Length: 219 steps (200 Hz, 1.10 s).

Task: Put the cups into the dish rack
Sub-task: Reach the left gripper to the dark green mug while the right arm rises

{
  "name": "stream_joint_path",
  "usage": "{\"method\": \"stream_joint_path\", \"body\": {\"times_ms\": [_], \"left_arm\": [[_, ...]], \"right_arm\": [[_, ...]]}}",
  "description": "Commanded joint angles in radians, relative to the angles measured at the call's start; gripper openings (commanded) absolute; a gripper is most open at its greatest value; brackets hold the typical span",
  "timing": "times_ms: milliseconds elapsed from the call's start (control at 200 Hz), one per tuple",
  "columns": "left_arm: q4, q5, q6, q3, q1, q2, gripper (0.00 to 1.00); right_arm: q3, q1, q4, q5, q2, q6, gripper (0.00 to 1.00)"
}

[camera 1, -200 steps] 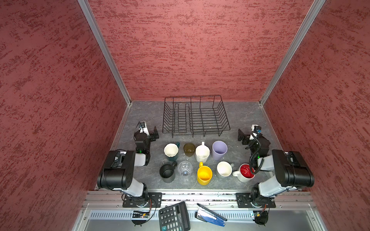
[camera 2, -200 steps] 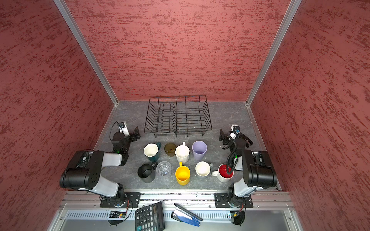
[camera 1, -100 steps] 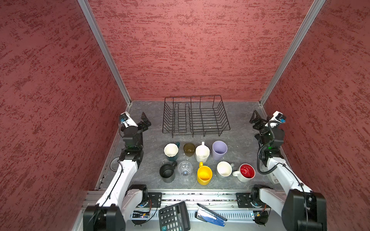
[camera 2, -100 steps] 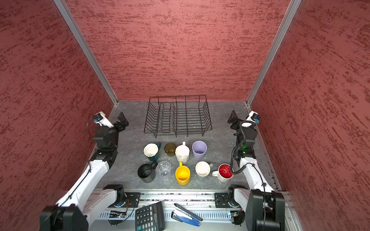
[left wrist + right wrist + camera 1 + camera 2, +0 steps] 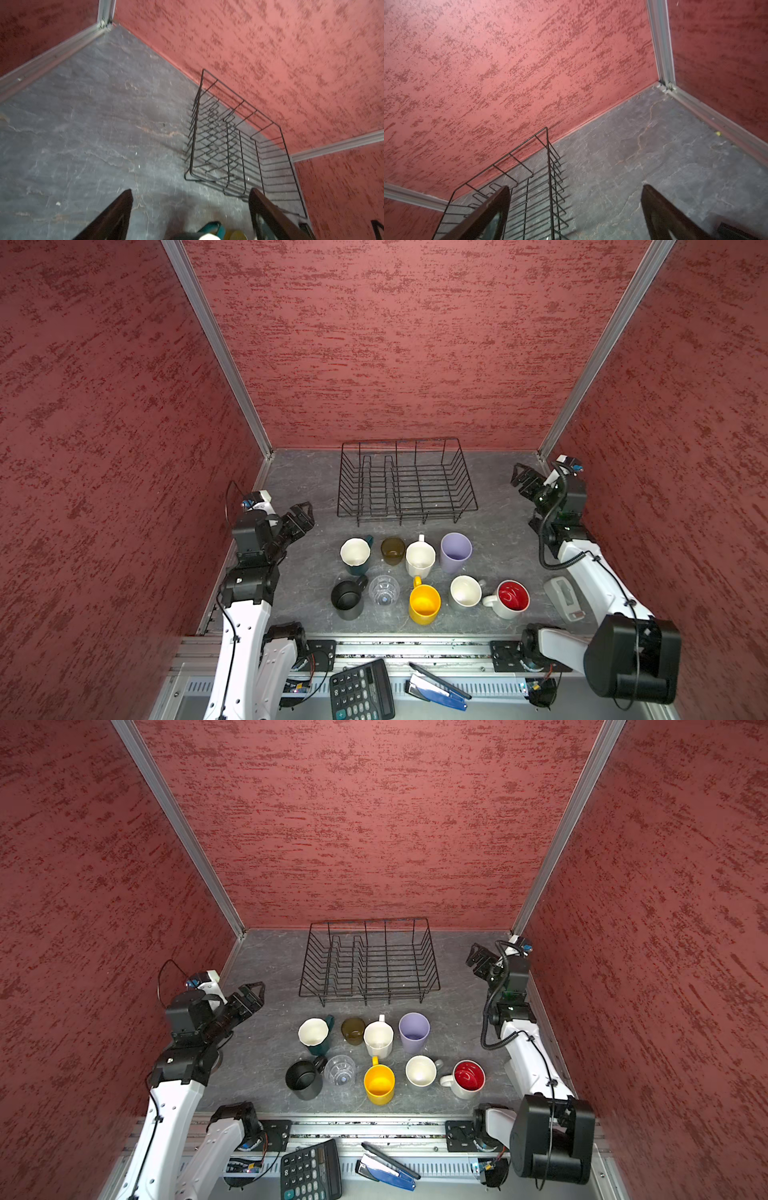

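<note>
1. left gripper [image 5: 307, 515]: jaws spread wide with nothing between them. It is raised over the left side of the counter [image 5: 498, 531], apart from every cup and angled toward the middle. In the left wrist view the gripper [image 5: 190, 190] frames bare counter. The teal mug [image 5: 212, 228] shows at the frame edge between the fingers, untouched.

2. right gripper [image 5: 517, 477]: jaws wide apart, empty, touching nothing. It is held up near the far right corner, off the right end of the rack. In the right wrist view the gripper [image 5: 576, 187] looks over the rack's end and bare counter.

3. dish rack [image 5: 465, 485]: black wire, upright on its feet at the back centre of the counter.

4. cups: 9, all upright on the counter in front of the dish rack, none inside it, in 2 rows.
- Back row, 4, left to right: teal mug [image 5: 355, 553], olive-brown glass [image 5: 392, 549], white mug [image 5: 420, 559], lavender tumbler [image 5: 456, 551].
- Front row, 5, left to right: black mug [image 5: 348, 598], clear glass [image 5: 383, 590], yellow mug [image 5: 424, 603], grey mug [image 5: 466, 591], red-lined white mug [image 5: 512, 597].

5. calculator [image 5: 361, 691] and stapler [image 5: 436, 686]: on the ledge below the counter's near edge.
</note>
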Motion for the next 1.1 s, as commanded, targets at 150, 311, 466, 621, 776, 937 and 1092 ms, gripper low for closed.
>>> {"method": "stream_joint_path", "body": {"times_ms": [150, 311, 466, 621, 776, 937, 1092], "left_arm": [[-0.308, 0.194, -0.002, 0.024, 0.006, -0.021, 0.84], [-0.323, 0.252, -0.024, -0.012, 0.000, -0.039, 0.83], [-0.336, 0.245, -0.067, -0.023, -0.075, -0.035, 0.81], [-0.369, 0.107, -0.116, -0.022, -0.218, -0.022, 0.78], [-0.375, -0.037, -0.180, -0.018, -0.348, 0.007, 0.75], [-0.362, -0.133, -0.210, -0.033, -0.424, 0.041, 0.69], [-0.288, -0.145, -0.218, -0.062, -0.437, 0.058, 0.66]], "right_arm": [[0.130, 0.132, -0.383, 0.294, 0.018, -0.144, 0.98], [0.222, 0.194, -0.459, 0.219, 0.037, -0.176, 0.99], [0.244, 0.241, -0.469, 0.214, 0.019, -0.201, 0.99], [0.244, 0.264, -0.450, 0.189, 0.004, -0.207, 0.95], [0.258, 0.280, -0.439, 0.144, 0.016, -0.207, 0.93], [0.263, 0.293, -0.435, 0.106, 0.027, -0.219, 0.90], [0.264, 0.304, -0.438, 0.089, 0.035, -0.228, 0.89]]}}
